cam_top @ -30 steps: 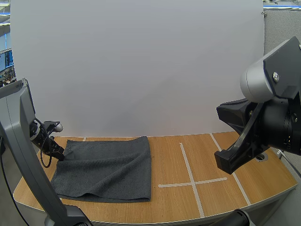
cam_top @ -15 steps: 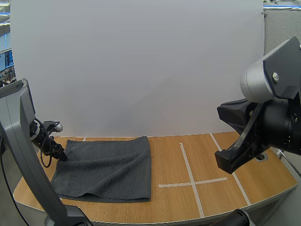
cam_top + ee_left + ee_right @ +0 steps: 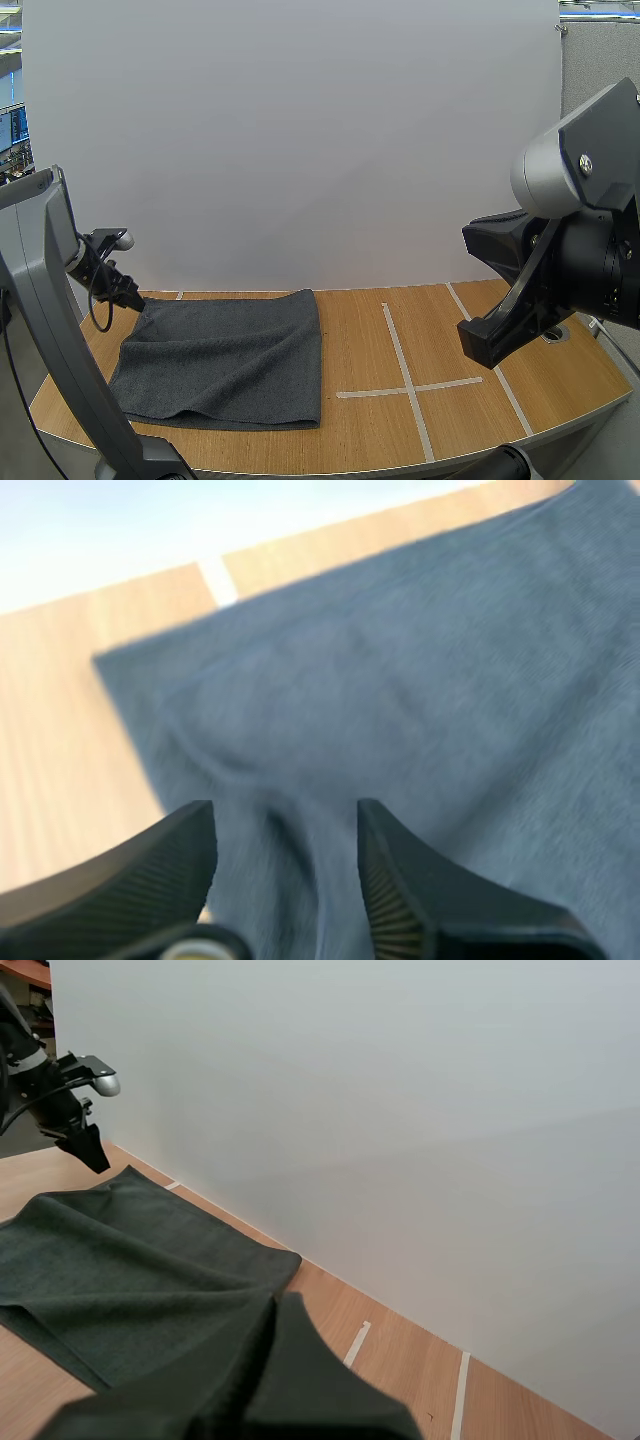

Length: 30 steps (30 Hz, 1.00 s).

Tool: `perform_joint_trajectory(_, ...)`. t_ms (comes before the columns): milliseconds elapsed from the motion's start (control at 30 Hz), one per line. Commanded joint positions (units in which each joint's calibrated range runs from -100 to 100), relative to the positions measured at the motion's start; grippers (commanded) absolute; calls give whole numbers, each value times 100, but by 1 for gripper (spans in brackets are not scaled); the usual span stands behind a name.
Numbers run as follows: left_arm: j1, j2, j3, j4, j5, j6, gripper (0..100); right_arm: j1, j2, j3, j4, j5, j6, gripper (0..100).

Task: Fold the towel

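Jaws of the left gripper (image 3: 285,810) are spread, their ribbed faces turned to each other, with a low ridge of the towel (image 3: 230,355) seen between them; whether the cloth is touched cannot be told. Jaws of the right gripper (image 3: 275,1305) are pressed together into one dark wedge and are held well apart from the towel, above the right half of the worktop (image 3: 370,330).

Against the high view of a second ago, the left gripper is raised and carried back, from the middle of the towel's left edge to just beside its far left corner. The left edge, then covered by the gripper, is now bared and slightly drawn in. The towel as a whole is not shifted. From this it is judged that no cloth is being carried and that the next fold is not yet begun.

The towel is dark grey and is spread flat on the left half of the worktop, left of the taped cross (image 3: 405,388). Its near edge is rounded and thick, so it is judged to be doubled once already.
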<state>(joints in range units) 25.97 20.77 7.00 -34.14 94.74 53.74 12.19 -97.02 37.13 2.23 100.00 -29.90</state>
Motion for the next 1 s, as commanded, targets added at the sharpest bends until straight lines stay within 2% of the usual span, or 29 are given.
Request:
perform_joint_trajectory(0,-289,45,-289,-59,-200,-237,71,-54,-36,7,-29,0,-28,0)
perform_joint_trajectory(167,-376,435,-661,177,-301,-523,71,-124,-36,7,0,0,-28,0)
perform_joint_trajectory(533,-376,1201,-1222,318,-286,-740,71,-124,-36,7,0,0,-28,0)
perform_joint_trajectory(967,-362,1512,-1330,538,-277,-864,71,-124,-36,7,-46,0,-28,0)
